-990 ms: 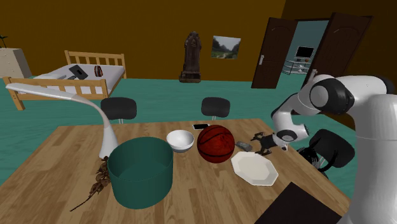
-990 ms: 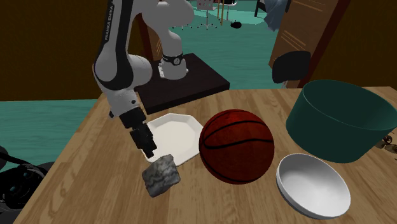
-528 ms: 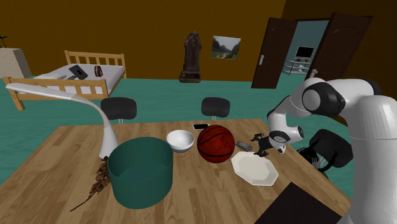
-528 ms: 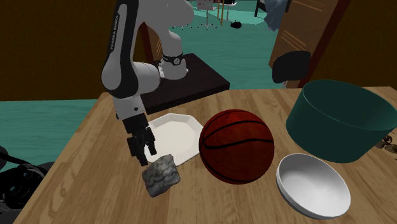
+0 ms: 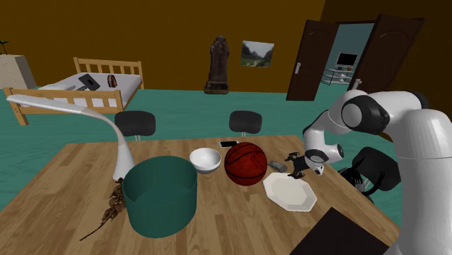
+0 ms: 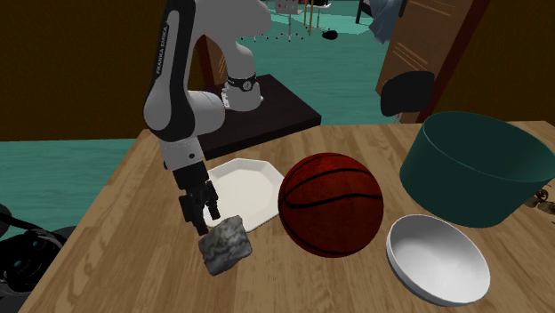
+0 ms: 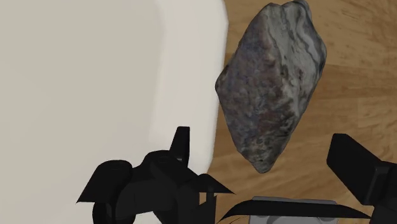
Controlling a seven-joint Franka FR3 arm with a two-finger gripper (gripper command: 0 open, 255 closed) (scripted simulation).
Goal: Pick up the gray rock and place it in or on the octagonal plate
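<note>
The gray rock lies on the wooden table beside one edge of the white octagonal plate. My black gripper hangs just above the rock's near side, pointing down, fingers apart and holding nothing. In the wrist view the rock sits ahead between the open fingers, with the plate next to it. From the shoulder view the rock is a small gray lump between the red ball and my gripper, with the plate nearer the camera.
A dark red basketball stands right by the plate and rock. A white bowl and a big teal tub lie further along the table. A white desk lamp bends over the shoulder view's left. The table edge runs close behind the gripper.
The arm has swung in and come down closer to the rock, and the gripper has turned a little. In the last half second it has barely moved. The rock has stayed put.
</note>
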